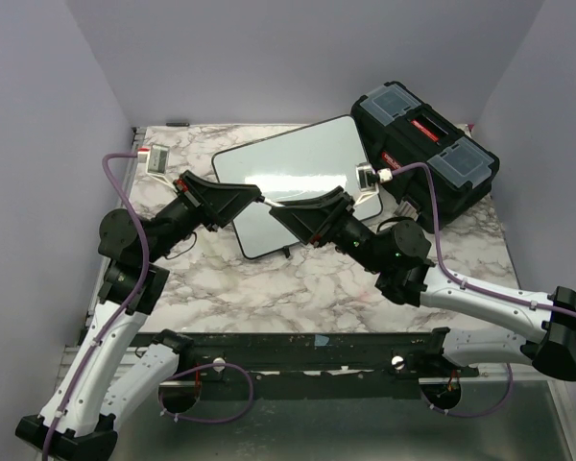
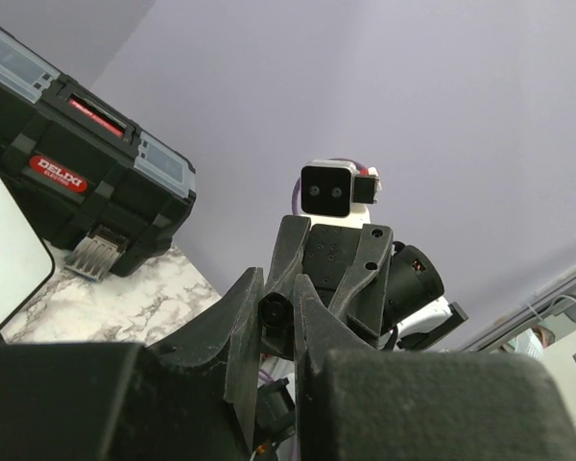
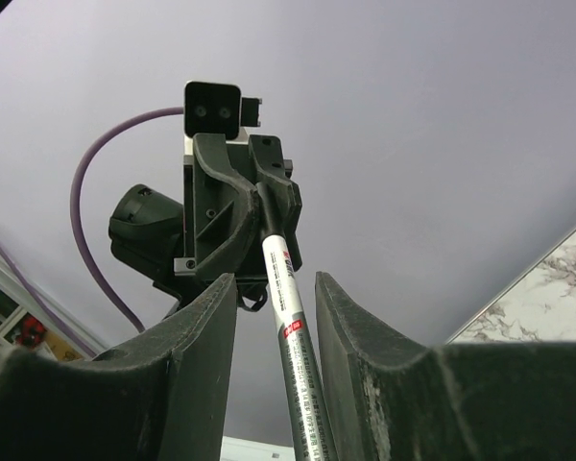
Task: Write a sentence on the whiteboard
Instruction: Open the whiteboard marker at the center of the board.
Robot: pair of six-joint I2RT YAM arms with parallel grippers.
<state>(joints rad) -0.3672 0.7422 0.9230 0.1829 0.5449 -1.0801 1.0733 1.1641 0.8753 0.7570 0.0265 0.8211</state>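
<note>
The whiteboard is seen blank, all writing left; the marker is clamped in the left gripper, loosely straddled by the part-open right gripper.

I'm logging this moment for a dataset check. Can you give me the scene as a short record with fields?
left gripper: shut on the black end of the marker
right gripper: open, the marker runs between its fingers with gaps on both sides
marker: held in the air between the two arms, over the whiteboard in the top view
whiteboard: flat on the table, no writing visible
toolbox: black, lid shut, at the board's right
sentence: not yet begun
</note>
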